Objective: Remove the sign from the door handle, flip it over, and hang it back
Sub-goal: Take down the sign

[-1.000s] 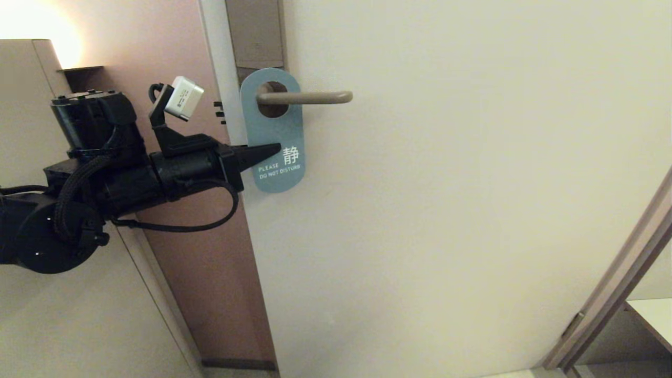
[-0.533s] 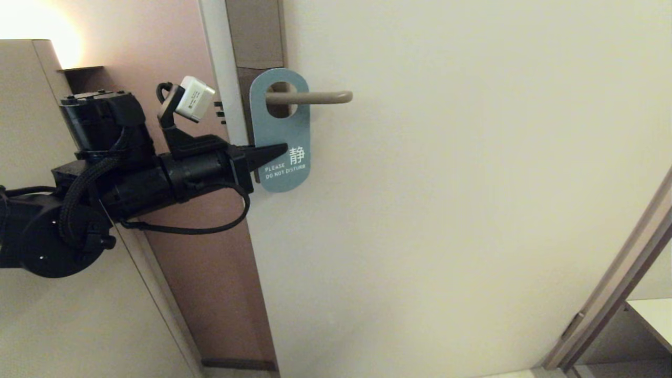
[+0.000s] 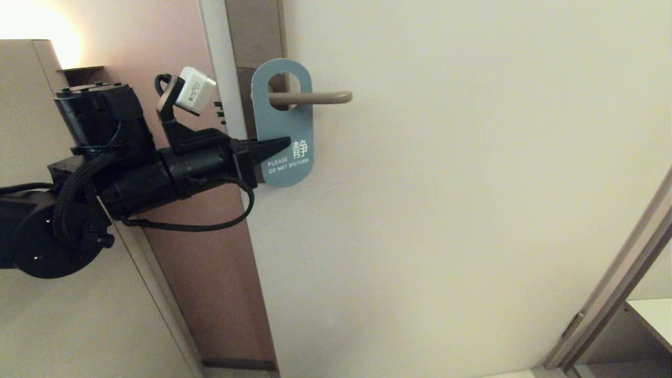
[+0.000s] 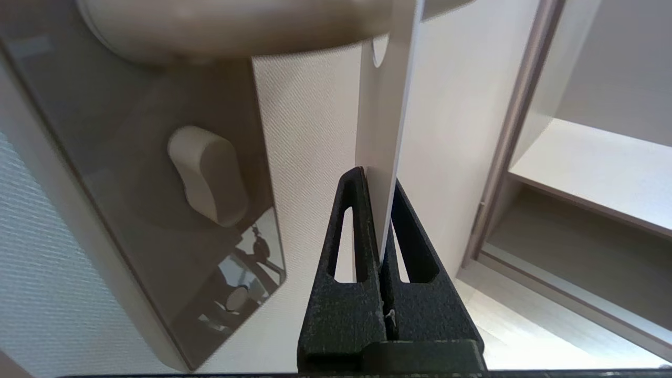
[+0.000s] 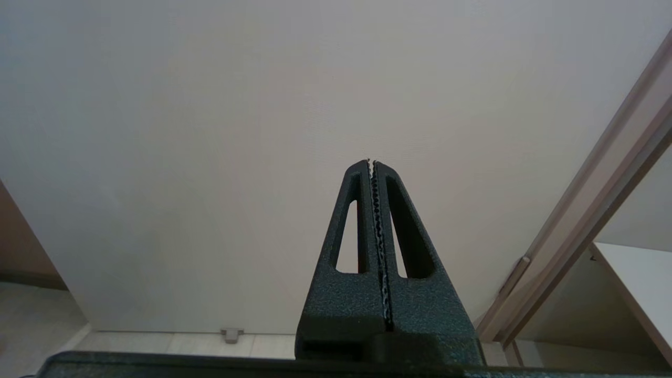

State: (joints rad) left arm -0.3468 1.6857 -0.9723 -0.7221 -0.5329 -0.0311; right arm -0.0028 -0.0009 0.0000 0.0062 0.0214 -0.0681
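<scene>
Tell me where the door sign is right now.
In the head view, the blue sign still hangs with its hole around the door handle, its lower left edge pinched by the left gripper.

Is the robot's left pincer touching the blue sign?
Touching. The left wrist view shows the left pincer shut on the sign, its thin edge squeezed between both fingers. The head view agrees: the pincer tip overlaps the sign's lower part.

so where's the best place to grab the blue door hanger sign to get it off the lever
By its lower left edge, coming in from the left, as the left gripper does: the flat blue oblong sign hangs edge-on there, leaving its oval hole free to slide off the slim beige lever handle.
</scene>
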